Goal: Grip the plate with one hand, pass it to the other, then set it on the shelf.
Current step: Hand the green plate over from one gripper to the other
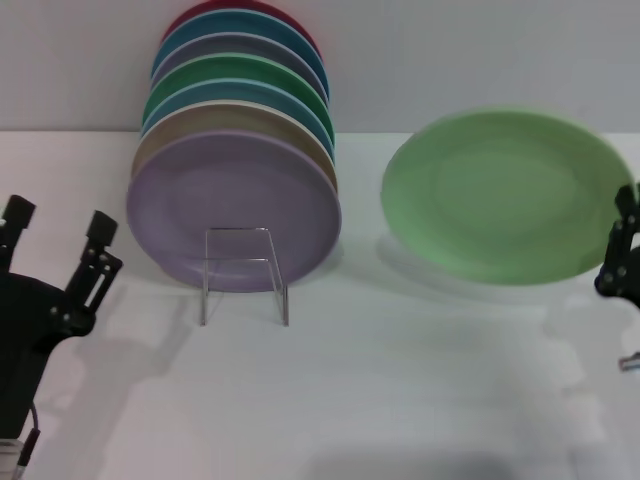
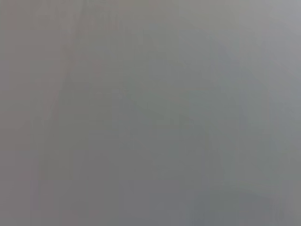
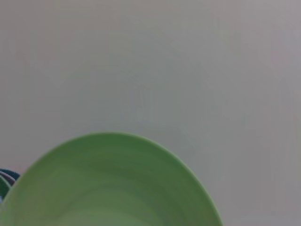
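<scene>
The light green plate (image 1: 505, 195) hangs tilted above the white table on the right, its shadow on the table below it. My right gripper (image 1: 622, 245) is at the plate's right rim and shut on it. The plate fills the lower part of the right wrist view (image 3: 108, 183). The shelf (image 1: 243, 272), a thin clear wire rack with a squarish front loop, stands left of centre. My left gripper (image 1: 58, 228) is open and empty at the left edge, to the left of the shelf. The left wrist view shows only plain grey.
Several plates stand on edge in a row behind the shelf's front loop, a lilac plate (image 1: 235, 210) foremost, with tan, blue, darker green and red ones behind. A grey wall (image 1: 450, 50) closes the back. The white table (image 1: 400, 400) runs to the front.
</scene>
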`<move>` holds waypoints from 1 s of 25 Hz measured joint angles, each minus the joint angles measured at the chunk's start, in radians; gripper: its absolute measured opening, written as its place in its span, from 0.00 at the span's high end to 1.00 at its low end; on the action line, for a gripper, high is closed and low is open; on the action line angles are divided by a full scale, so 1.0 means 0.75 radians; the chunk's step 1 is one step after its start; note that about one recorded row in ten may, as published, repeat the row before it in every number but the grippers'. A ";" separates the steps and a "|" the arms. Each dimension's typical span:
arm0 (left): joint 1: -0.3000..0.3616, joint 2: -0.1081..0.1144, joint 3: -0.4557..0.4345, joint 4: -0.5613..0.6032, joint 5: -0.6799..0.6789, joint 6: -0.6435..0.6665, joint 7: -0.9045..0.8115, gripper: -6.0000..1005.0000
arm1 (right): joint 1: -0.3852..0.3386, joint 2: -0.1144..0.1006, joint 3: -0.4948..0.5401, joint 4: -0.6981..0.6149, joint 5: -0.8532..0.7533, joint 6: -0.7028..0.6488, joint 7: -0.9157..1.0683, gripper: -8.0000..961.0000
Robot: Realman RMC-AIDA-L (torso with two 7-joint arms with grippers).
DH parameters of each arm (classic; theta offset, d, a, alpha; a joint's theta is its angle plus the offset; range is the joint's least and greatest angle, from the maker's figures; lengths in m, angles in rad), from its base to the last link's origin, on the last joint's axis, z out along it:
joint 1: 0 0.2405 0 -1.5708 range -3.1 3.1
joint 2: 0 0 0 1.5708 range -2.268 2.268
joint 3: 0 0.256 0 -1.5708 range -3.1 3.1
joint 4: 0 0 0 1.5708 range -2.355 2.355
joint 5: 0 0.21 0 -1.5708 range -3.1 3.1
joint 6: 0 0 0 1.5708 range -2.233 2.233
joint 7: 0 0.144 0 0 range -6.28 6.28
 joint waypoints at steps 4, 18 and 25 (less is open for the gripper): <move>-0.001 0.002 0.061 0.000 0.000 -0.001 0.000 0.16 | -0.029 0.003 -0.101 -0.014 0.048 -0.063 0.024 0.97; -0.024 -0.004 0.262 0.000 0.000 -0.046 0.020 0.16 | -0.094 0.005 -0.579 0.019 0.453 -0.244 -0.156 0.97; -0.025 -0.007 0.306 -0.002 0.001 -0.074 0.027 0.16 | -0.066 0.003 -0.777 0.060 0.659 -0.330 -0.322 0.97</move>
